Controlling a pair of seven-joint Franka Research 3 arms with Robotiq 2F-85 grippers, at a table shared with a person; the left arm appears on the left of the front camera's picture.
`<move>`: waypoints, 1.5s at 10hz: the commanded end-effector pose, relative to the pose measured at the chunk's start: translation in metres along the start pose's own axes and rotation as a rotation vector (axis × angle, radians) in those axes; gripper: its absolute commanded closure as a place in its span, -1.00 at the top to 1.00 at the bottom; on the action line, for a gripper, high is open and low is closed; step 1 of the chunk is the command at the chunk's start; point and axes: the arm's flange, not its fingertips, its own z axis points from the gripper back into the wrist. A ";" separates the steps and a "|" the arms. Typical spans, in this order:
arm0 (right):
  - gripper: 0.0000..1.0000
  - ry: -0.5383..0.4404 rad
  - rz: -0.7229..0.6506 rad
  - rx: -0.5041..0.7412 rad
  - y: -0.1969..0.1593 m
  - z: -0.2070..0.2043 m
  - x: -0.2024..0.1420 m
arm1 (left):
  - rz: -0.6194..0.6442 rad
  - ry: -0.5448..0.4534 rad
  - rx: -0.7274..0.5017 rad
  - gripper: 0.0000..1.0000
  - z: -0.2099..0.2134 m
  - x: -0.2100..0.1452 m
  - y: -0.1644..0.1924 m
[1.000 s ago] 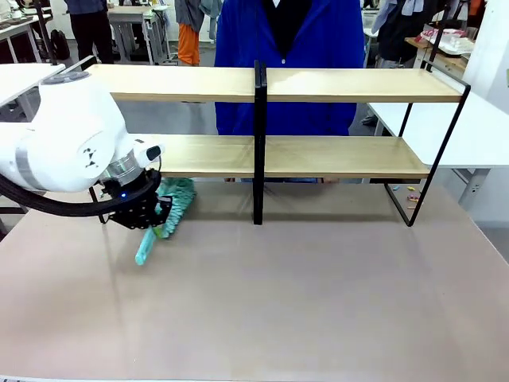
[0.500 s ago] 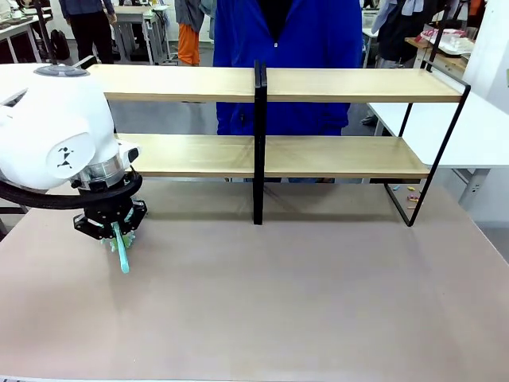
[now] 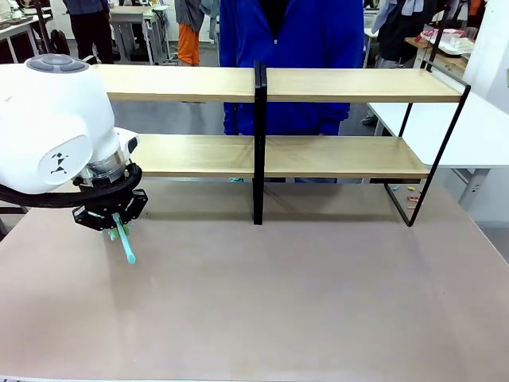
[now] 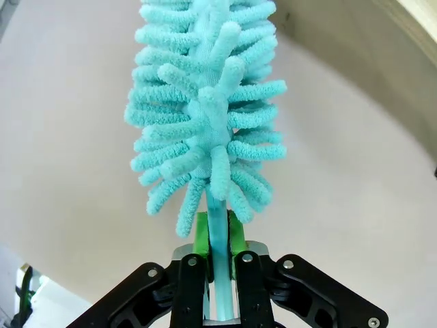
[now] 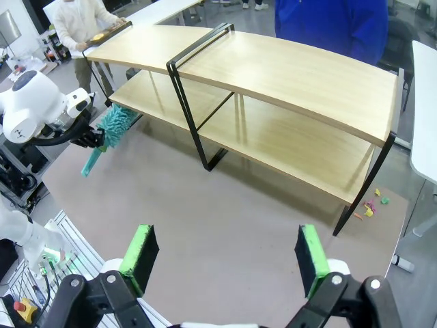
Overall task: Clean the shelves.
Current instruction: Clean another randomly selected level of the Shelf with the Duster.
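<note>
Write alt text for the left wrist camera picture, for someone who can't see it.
The left claw is shut on the handle of a fluffy turquoise duster, which points away from the camera with the pale table behind it. An edge of the wooden shelves shows at the upper right.

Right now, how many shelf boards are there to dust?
4. The two upper boards run side by side along the top of the black frame; the two lower boards sit directly beneath them. None looks hidden.
</note>
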 end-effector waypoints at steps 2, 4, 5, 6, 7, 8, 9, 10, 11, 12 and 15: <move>1.00 0.001 -0.001 0.000 0.000 0.001 0.000 | -0.045 -0.039 -0.003 -0.74 -0.011 -0.002 0.001; 1.00 0.001 -0.001 0.000 0.000 0.001 0.000 | -0.148 0.003 -0.053 -0.74 -0.009 -0.006 0.004; 1.00 0.001 -0.001 0.000 0.000 0.001 0.000 | -0.230 0.021 -0.095 -0.74 -0.006 -0.009 0.008; 1.00 0.001 -0.001 0.000 0.000 0.001 0.000 | -0.287 0.061 -0.142 -0.74 -0.003 -0.013 0.015; 1.00 0.001 -0.001 0.000 0.000 0.001 0.000 | -0.353 0.104 -0.191 -0.74 0.001 -0.016 0.022; 1.00 0.001 -0.001 0.000 0.000 0.001 0.000 | -0.426 0.144 -0.234 -0.74 0.006 -0.019 0.029; 1.00 0.001 -0.001 0.000 0.000 0.001 0.000 | -0.493 0.188 -0.256 -0.74 0.011 -0.024 0.035; 1.00 0.001 -0.001 0.000 0.000 0.001 0.000 | -0.592 0.238 -0.288 -0.74 0.019 -0.028 0.047; 1.00 0.001 -0.001 0.000 0.000 0.001 0.000 | -0.750 0.302 -0.323 -0.74 0.031 -0.033 0.069; 1.00 0.001 -0.001 0.000 0.000 0.001 0.000 | -0.916 0.349 -0.348 -0.74 0.043 -0.038 0.096; 1.00 0.001 -0.001 0.000 0.000 0.001 0.000 | -1.208 0.368 -0.548 -0.74 0.082 -0.034 0.199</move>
